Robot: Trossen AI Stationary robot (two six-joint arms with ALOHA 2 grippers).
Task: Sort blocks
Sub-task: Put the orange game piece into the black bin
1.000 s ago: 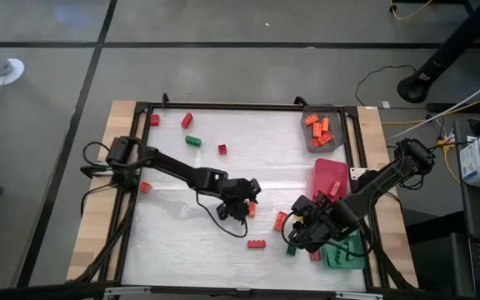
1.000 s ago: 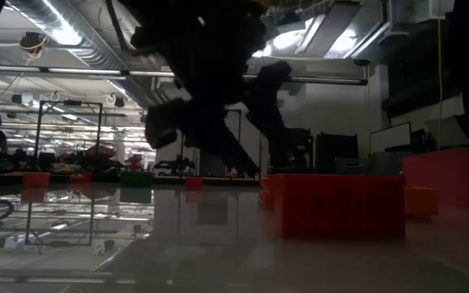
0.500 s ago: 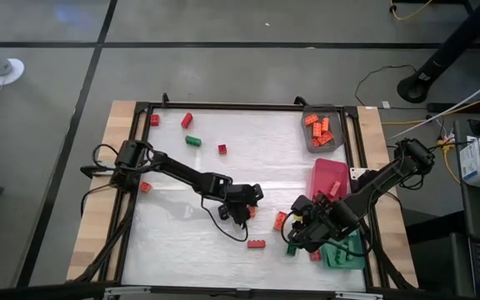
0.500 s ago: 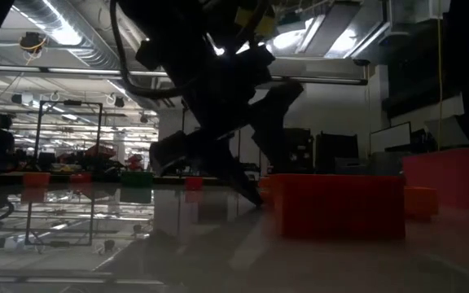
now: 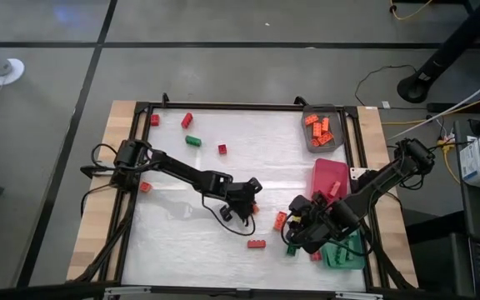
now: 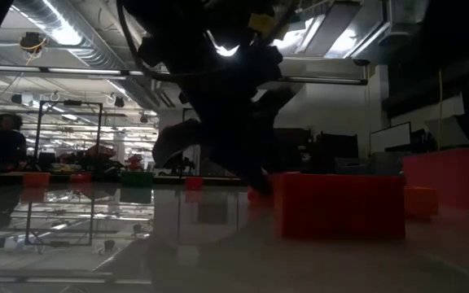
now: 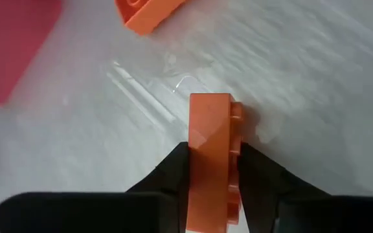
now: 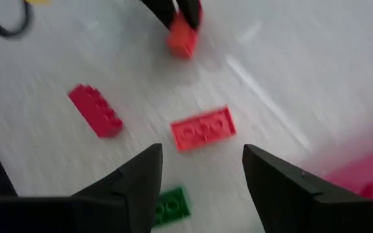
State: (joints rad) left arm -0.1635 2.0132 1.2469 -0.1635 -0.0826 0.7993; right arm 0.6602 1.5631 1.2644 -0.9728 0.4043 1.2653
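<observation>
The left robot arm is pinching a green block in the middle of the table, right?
Not quite. The block pinched in the left gripper is orange, not green; the left wrist view shows the jaws shut on its sides. The rest is right: the high view puts that gripper near the middle of the table.

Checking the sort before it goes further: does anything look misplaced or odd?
Nothing looks damaged. The grey tray holds only orange blocks. Loose blocks are still scattered unsorted, such as a green block far from the teal tray. The left end effector grips an orange block standing on edge.
</observation>
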